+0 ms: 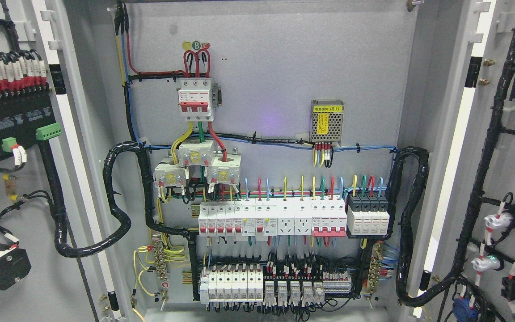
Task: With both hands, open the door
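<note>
Both doors of the electrical cabinet stood swung wide open. The left door filled the left edge of the frame and the right door the right edge, each showing its inner face of smooth grey painted metal strung with black wire looms. Neither robot hand appeared anywhere in the frame, so how their fingers stood could not be told.

Between the doors, the flat grey back panel carried a red-and-white main breaker at upper centre, and a small perforated metal power supply with a yellow label to its right. Below ran a row of white breakers and sockets, with a second row of terminals near the bottom edge. Ribbed black conduit looped from the left door into the cabinet, and another loop did so on the right. The upper part of the panel was bare metal.
</note>
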Motion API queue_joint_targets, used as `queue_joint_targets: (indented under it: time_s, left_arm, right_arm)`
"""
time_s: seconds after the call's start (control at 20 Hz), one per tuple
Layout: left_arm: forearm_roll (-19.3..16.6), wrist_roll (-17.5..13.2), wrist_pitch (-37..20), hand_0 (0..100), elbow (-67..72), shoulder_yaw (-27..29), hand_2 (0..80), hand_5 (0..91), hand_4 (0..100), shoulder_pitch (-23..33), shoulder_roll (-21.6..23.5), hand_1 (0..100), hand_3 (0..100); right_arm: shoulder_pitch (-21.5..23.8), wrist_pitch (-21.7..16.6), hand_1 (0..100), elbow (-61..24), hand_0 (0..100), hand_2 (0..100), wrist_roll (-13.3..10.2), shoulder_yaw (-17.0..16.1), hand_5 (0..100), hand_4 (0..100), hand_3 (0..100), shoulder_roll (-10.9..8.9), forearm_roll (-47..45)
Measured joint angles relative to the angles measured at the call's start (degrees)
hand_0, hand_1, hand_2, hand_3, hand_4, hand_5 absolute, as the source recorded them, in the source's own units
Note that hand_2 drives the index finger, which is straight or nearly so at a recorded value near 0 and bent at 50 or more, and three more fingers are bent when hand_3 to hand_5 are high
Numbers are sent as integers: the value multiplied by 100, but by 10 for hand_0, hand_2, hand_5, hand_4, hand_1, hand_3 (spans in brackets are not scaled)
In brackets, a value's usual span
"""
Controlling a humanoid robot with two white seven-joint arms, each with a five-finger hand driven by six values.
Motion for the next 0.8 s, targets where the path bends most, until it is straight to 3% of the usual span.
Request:
queue_joint_targets:
  time_s: [0.4,0.8]
  left_arm:
    - [34,3,-20,0,290,251,0,0,31,-294,228,0,0]
    - [34,27,376,0,796,410,0,0,31,-662,471,0,0]
  right_arm:
    - [19,0,0,-23,107,0,1,-61,0,0,0,14,-203]
    - [25,0,0,-18,107,0,33,-67,0,0,0,-6,-327]
